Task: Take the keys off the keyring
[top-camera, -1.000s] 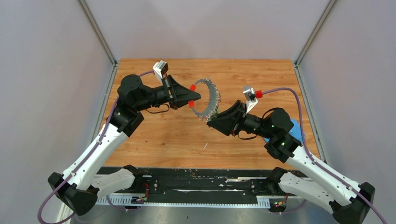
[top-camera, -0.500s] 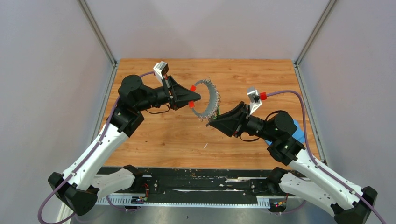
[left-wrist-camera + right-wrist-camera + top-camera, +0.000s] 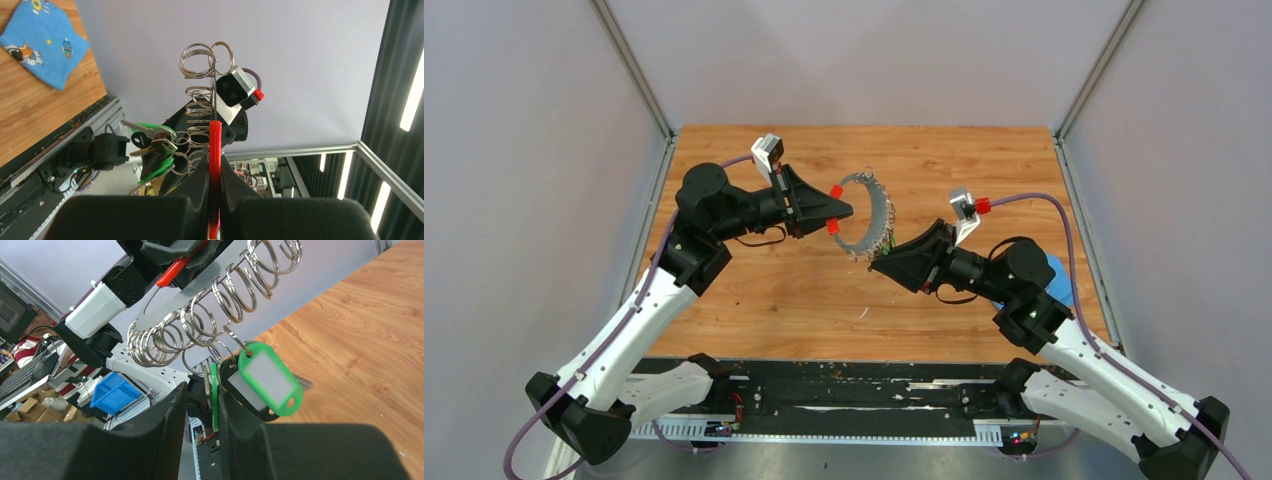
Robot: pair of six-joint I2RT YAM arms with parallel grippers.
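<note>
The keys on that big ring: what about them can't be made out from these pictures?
- Top view: the keys are too small to count beside the keyring.
- Left wrist view: they overlap one another, and the small rings cross them.
- Right wrist view: a green tag covers most of one key. The fingers of the right pincer hide the lower end of a green piece, so whether it grips is unclear.

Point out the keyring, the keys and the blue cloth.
keyring (image 3: pixel 215 145), left wrist view, on its red sleeve.
keys (image 3: pixel 160 169), left wrist view, on a green head.
blue cloth (image 3: pixel 40 35), left wrist view, on its middle.
</note>
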